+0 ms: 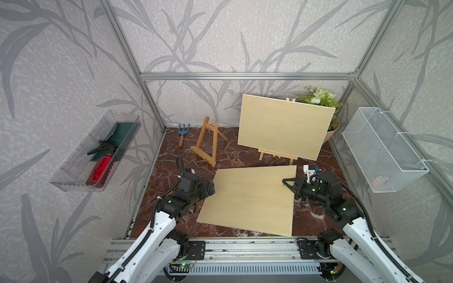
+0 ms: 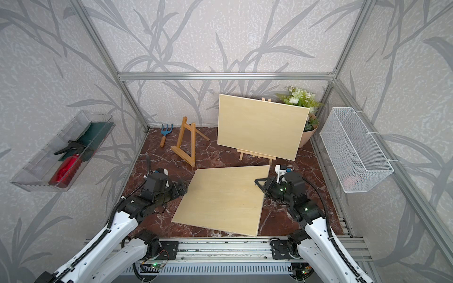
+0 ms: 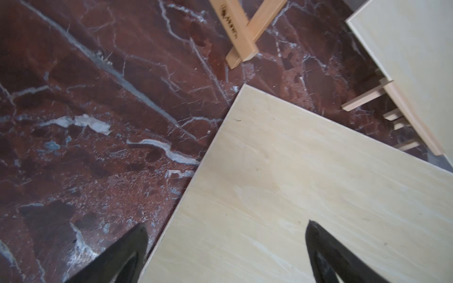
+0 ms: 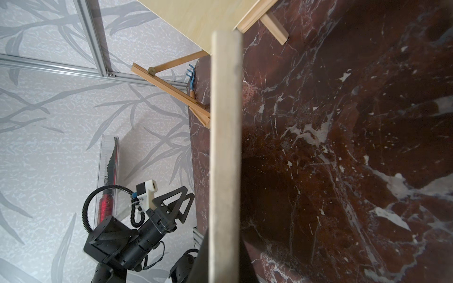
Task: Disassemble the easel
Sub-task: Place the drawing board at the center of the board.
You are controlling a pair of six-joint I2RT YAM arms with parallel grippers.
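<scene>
While the right gripper [image 1: 286, 183] is clamped on the right edge of the loose wooden board [image 1: 250, 198], my right wrist camera looks straight along that edge [image 4: 224, 147], which runs between the two fingers. This side is lifted off the marble desk [image 1: 232, 156].

The left gripper [image 3: 226, 223] has its jaws wide apart and holds nothing. It sits at the board's left edge - one finger [image 3: 137, 245] over bare marble, the other over the pale wood. It touches neither surface.

The board lies skewed across the near middle of the desk, with its near-right corner close to the near edge.

Just beyond the board's far-left corner stands the empty easel [image 1: 203, 154], upright with its back leg spread, toward the far-left part of the desk. Further out, a blue hand rake [image 1: 181, 134] lies near the far-left corner.

Toward the far-right corner a second easel [image 1: 277, 154] carries another board [image 1: 284, 127], which leans back on its ledge. A bouquet of white flowers [image 1: 317, 96] sits behind it in the corner itself.
</scene>
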